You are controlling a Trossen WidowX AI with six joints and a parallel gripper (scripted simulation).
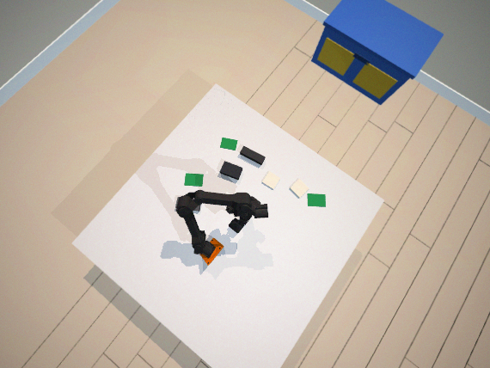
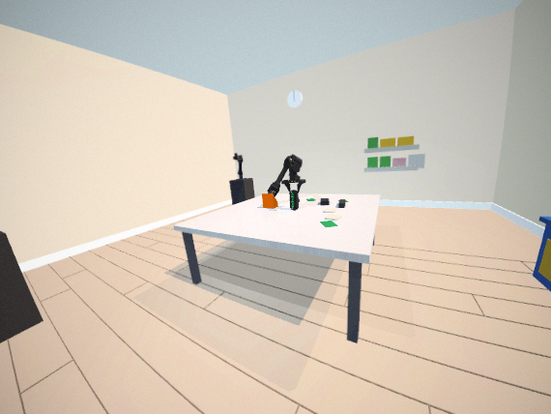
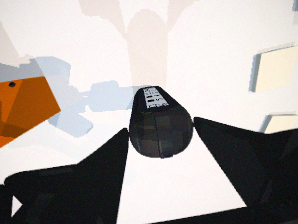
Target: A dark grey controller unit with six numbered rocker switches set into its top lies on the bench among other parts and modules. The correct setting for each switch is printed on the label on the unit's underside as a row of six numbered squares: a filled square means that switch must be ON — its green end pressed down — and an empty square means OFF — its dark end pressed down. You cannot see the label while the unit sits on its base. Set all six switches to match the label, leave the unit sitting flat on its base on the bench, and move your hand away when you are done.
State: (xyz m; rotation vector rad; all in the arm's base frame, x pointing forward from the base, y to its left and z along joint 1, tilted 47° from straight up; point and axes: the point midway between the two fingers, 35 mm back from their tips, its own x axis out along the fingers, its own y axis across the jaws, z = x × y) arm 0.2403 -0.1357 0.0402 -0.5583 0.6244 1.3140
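The controller unit (image 2: 297,200) (image 3: 160,136) is dark and stands on end under my gripper (image 2: 294,192) (image 3: 160,126) (image 1: 248,217). My gripper is shut on it, one fingertip at each side. Its row of green switch ends faces the exterior view. The white label (image 3: 155,97) on its underside shows in the wrist view, strongly foreshortened; some squares look dark, but I cannot read all six. Whether the unit's lower end touches the bench I cannot tell. In the top view the arm hides the unit.
An orange block (image 1: 214,254) (image 2: 269,200) (image 3: 30,105) is by the arm's base. Two dark modules (image 1: 231,170) (image 1: 252,156), two cream blocks (image 1: 271,180) (image 1: 299,188) and three green plates (image 1: 229,144) (image 1: 193,180) (image 1: 316,200) lie on the bench (image 1: 275,301). Another dark block (image 1: 198,208) is partly under the arm.
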